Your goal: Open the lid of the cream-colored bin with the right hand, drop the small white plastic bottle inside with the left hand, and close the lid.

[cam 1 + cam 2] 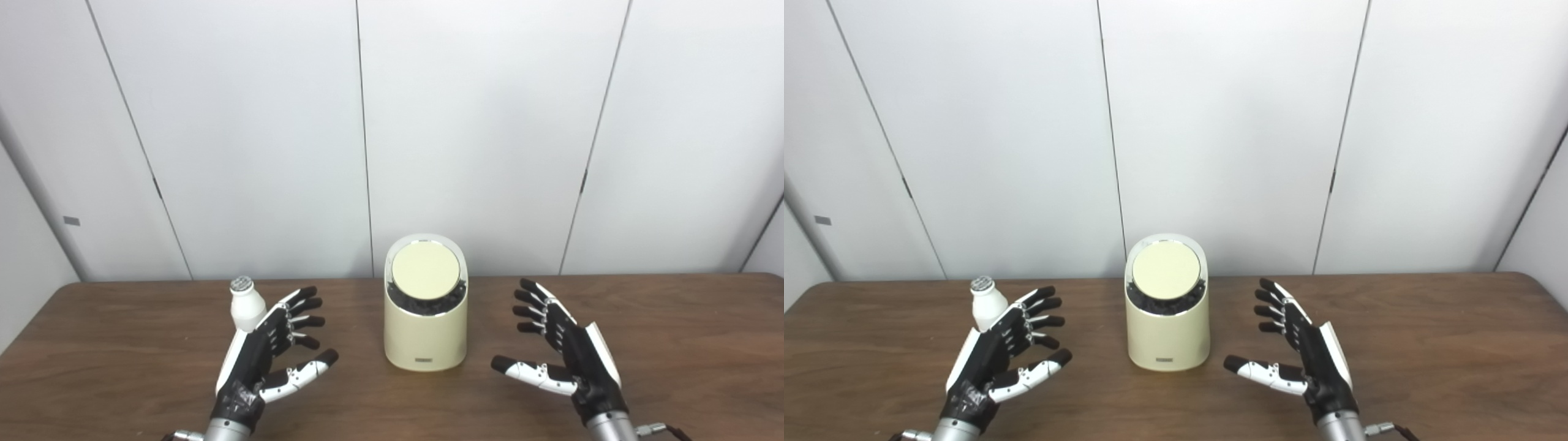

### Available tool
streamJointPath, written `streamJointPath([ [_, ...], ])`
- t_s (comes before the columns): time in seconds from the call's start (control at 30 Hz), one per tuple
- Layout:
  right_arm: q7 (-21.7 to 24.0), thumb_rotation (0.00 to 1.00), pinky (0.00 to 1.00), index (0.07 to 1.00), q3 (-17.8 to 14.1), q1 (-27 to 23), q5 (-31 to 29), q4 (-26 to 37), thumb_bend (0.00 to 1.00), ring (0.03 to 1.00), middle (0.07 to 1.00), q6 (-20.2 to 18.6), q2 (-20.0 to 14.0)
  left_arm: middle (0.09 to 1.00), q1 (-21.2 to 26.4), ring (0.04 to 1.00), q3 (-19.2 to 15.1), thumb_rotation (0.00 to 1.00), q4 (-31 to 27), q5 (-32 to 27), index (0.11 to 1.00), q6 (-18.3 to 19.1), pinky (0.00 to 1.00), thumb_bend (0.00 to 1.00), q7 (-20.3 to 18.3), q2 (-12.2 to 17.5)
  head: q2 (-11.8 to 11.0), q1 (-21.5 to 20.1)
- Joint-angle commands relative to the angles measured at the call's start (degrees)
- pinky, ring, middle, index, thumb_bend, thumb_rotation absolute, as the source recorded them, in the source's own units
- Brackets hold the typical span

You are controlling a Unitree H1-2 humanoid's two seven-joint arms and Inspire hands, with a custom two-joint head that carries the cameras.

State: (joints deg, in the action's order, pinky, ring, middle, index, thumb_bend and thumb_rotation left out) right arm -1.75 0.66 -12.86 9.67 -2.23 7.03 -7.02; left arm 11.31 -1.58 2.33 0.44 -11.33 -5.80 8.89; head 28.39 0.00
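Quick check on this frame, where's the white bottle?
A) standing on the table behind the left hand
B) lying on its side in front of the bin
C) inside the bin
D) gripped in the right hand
A: the small white bottle stands upright on the table, just behind the open left hand and to the left of the cream bin, whose lid is closed; the right hand is open and empty.

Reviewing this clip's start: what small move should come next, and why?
Probably the right hand reaching toward the lid: the lid looks shut on the bin, both hands are open and empty, and the bottle stands untouched behind the left hand.
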Motion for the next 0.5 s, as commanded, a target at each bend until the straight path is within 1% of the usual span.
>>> streamJointPath([
  [0.0, -0.01, 0.32, 0.71, 0.879, 0.11, -1.24, 0.3, 1.8, 0.8, 0.795, 0.853, 1.07, -0.15, 0.831, 1.47, 0.741, -0.03, 0.09, -1.91, 0.32, 0.868, -1.7, 0.59, 0.63, 0.3, 0.38, 0.07, 0.0],
  [0.2, 0.17, 0.3, 0.71, 0.882, 0.07, -1.19, -0.09, 1.95, 0.79, 0.799, 0.856, 0.89, -0.07, 0.827, 1.44, 0.736, -0.07, 0.08, -2.09, 0.61, 0.864, -1.45, 0.58, 0.63, 0.55, 0.33, 0.09, 0.04],
  [0.3, 0.21, 0.3, 0.72, 0.884, 0.12, -1.17, -0.01, 1.96, 0.79, 0.803, 0.857, 0.83, -0.1, 0.825, 1.47, 0.736, 0.0, 0.12, -1.88, 0.57, 0.863, -1.79, 0.59, 0.64, 0.49, 0.35, 0.06, -0.01],
  [0.4, -0.02, 0.32, 0.72, 0.882, 0.19, -1.3, 0.25, 1.81, 0.79, 0.798, 0.854, 0.91, 0.1, 0.824, 1.59, 0.735, 0.01, 0.08, -1.84, 0.43, 0.862, -1.61, 0.58, 0.63, 0.53, 0.17, -0.13, 0.16],
  [0.47, -0.32, 0.33, 0.71, 0.882, 0.28, -1.46, 0.61, 1.93, 0.8, 0.794, 0.851, 0.73, 0.41, 0.828, 1.68, 0.737, 0.02, 0.07, -1.77, 0.26, 0.865, -1.53, 0.58, 0.63, 0.49, 0.08, -0.19, 0.08],
])
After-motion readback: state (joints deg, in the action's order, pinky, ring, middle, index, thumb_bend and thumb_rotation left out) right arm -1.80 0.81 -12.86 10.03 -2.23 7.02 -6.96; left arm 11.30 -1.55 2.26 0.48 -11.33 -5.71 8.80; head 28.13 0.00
